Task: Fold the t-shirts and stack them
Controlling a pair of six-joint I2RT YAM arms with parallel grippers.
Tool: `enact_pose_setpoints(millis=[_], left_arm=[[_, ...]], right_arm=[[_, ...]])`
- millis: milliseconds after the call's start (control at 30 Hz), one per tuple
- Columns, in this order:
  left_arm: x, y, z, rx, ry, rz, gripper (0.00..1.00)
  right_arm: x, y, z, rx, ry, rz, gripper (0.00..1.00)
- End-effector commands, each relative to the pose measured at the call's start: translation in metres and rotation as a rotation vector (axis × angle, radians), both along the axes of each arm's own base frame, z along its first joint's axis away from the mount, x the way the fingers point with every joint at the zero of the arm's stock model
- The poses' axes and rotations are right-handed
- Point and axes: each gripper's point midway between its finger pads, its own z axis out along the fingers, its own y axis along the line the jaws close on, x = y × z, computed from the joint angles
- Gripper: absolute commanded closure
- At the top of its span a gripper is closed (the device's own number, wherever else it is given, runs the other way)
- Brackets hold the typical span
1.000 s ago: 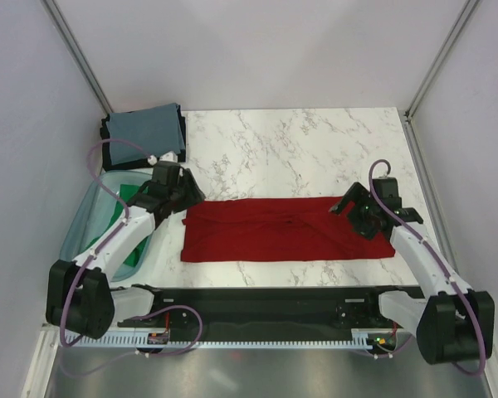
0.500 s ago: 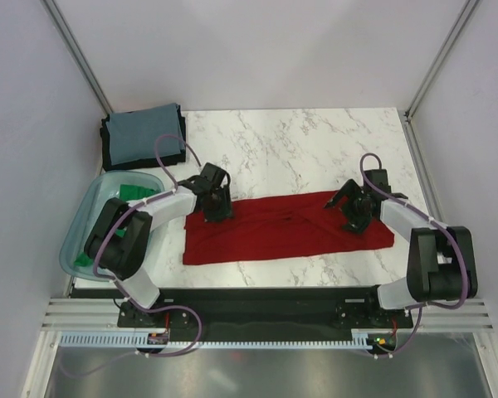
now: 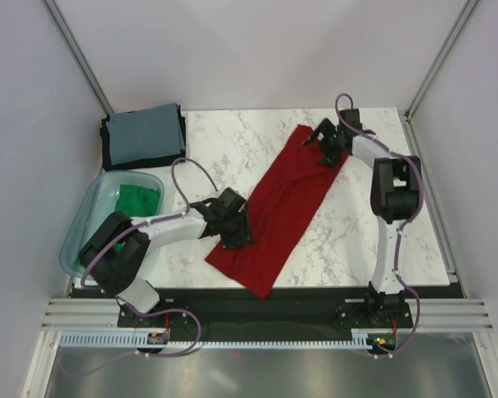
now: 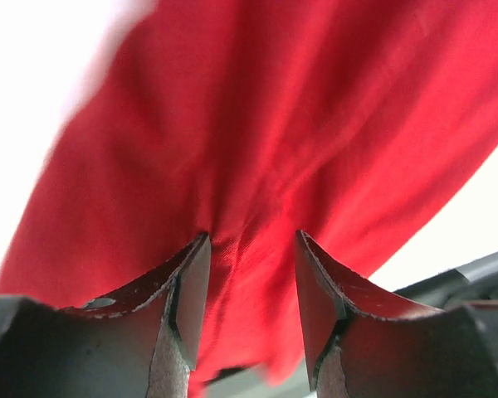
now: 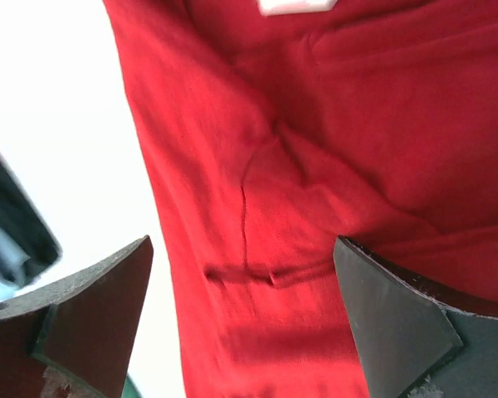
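The dark red t-shirt [image 3: 284,203] lies flat as a long diagonal strip, from the far right of the table to the near middle. My left gripper [image 3: 235,232] is over its near left edge. In the left wrist view [image 4: 251,249] the jaws stand apart with red cloth [image 4: 257,124] between and beyond them. My right gripper [image 3: 325,152] is over the shirt's far end. It is wide open in the right wrist view [image 5: 242,257], above the cloth [image 5: 332,166] and close to the white neck label [image 5: 295,5]. A bright green shirt [image 3: 138,200] lies in the basin. A grey-blue folded shirt [image 3: 145,133] rests on a dark one [image 3: 108,154].
The translucent teal basin [image 3: 77,232] stands at the left edge, with the folded stack behind it at the far left corner. White walls close in the table on three sides. The black rail [image 3: 315,298] of the arm bases runs along the near edge.
The red shirt has swung from lying crosswise to lying diagonally. My right gripper moved toward the far side with its end. My left gripper moved right and nearer, along the shirt's left edge.
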Motion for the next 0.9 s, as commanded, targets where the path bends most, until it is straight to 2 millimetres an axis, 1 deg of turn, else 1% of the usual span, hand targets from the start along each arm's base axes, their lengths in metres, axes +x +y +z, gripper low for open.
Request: enact_pose_setpoints(millis=[0, 33, 67, 100, 167, 200, 233, 267, 300, 333, 367, 400, 433, 467, 500, 533, 567, 600, 633, 667, 700, 733, 767, 800, 833, 867], left_arm=[[-0.016, -0.066, 0.013, -0.168, 0.064, -0.052, 0.48], [-0.012, -0.079, 0.021, -0.175, 0.035, -0.084, 0.48], [-0.019, -0.086, 0.019, -0.158, 0.038, -0.113, 0.48], [-0.018, -0.090, 0.022, -0.156, 0.031, -0.120, 0.48], [-0.018, -0.099, 0.038, -0.181, 0.001, -0.136, 0.49], [-0.019, -0.101, 0.043, -0.188, -0.013, -0.146, 0.49], [-0.018, -0.104, 0.053, -0.190, -0.040, -0.156, 0.49], [-0.019, -0.102, 0.063, -0.190, -0.052, -0.157, 0.49], [-0.019, -0.100, 0.071, -0.189, -0.068, -0.159, 0.49], [-0.019, -0.099, 0.078, -0.182, -0.095, -0.159, 0.49], [-0.022, -0.094, 0.081, -0.164, -0.097, -0.158, 0.49], [-0.022, -0.091, 0.097, -0.184, -0.130, -0.155, 0.49], [-0.023, -0.086, 0.100, -0.168, -0.155, -0.147, 0.49], [-0.026, -0.079, 0.104, -0.153, -0.164, -0.143, 0.49], [-0.027, -0.074, 0.117, -0.170, -0.199, -0.143, 0.49], [-0.031, -0.067, 0.114, -0.156, -0.203, -0.142, 0.49], [-0.029, -0.060, 0.114, -0.139, -0.222, -0.125, 0.48], [-0.032, -0.052, 0.110, -0.117, -0.216, -0.116, 0.48], [-0.034, -0.041, 0.111, -0.109, -0.229, -0.097, 0.48], [-0.037, -0.036, 0.109, -0.102, -0.225, -0.089, 0.48], [-0.040, -0.031, 0.107, -0.102, -0.216, -0.070, 0.48], [-0.045, -0.023, 0.103, -0.105, -0.210, -0.055, 0.48], [-0.049, -0.019, 0.101, -0.109, -0.203, -0.045, 0.48], [-0.054, -0.013, 0.091, -0.101, -0.177, -0.022, 0.48], [-0.055, -0.010, 0.092, -0.112, -0.182, -0.006, 0.48], [-0.057, -0.007, 0.089, -0.110, -0.176, 0.004, 0.48]], right_arm=[[0.018, 0.063, -0.061, 0.004, 0.036, 0.178, 0.02], [0.042, 0.077, -0.039, 0.028, -0.039, 0.201, 0.02], [0.050, 0.086, -0.038, 0.036, -0.056, 0.217, 0.02], [0.063, 0.100, -0.038, 0.045, -0.089, 0.240, 0.02], [0.071, 0.117, -0.035, 0.070, -0.122, 0.277, 0.02], [0.078, 0.129, -0.032, 0.074, -0.156, 0.301, 0.02], [0.080, 0.135, -0.030, 0.078, -0.173, 0.312, 0.02], [0.082, 0.139, -0.027, 0.075, -0.185, 0.319, 0.02], [0.085, 0.139, -0.021, 0.071, -0.205, 0.314, 0.02], [0.087, 0.137, -0.018, 0.064, -0.210, 0.305, 0.02], [0.091, 0.134, -0.006, 0.046, -0.235, 0.284, 0.02], [0.091, 0.132, -0.002, 0.039, -0.241, 0.280, 0.02], [0.092, 0.132, 0.006, 0.042, -0.257, 0.277, 0.02], [0.093, 0.133, 0.027, 0.058, -0.287, 0.280, 0.02], [0.095, 0.134, 0.039, 0.072, -0.310, 0.284, 0.02], [0.095, 0.135, 0.051, 0.085, -0.326, 0.287, 0.02], [0.095, 0.136, 0.078, 0.100, -0.363, 0.283, 0.02], [0.095, 0.134, 0.092, 0.112, -0.382, 0.283, 0.02], [0.094, 0.134, 0.107, 0.119, -0.405, 0.285, 0.02], [0.093, 0.129, 0.137, 0.125, -0.449, 0.281, 0.02], [0.089, 0.126, 0.146, 0.122, -0.460, 0.285, 0.02], [0.085, 0.124, 0.157, 0.119, -0.474, 0.288, 0.02], [0.077, 0.116, 0.190, 0.115, -0.522, 0.285, 0.02], [0.066, 0.111, 0.177, 0.103, -0.483, 0.287, 0.02], [0.058, 0.103, 0.178, 0.087, -0.472, 0.272, 0.02], [0.041, 0.095, 0.211, 0.079, -0.513, 0.261, 0.02]])
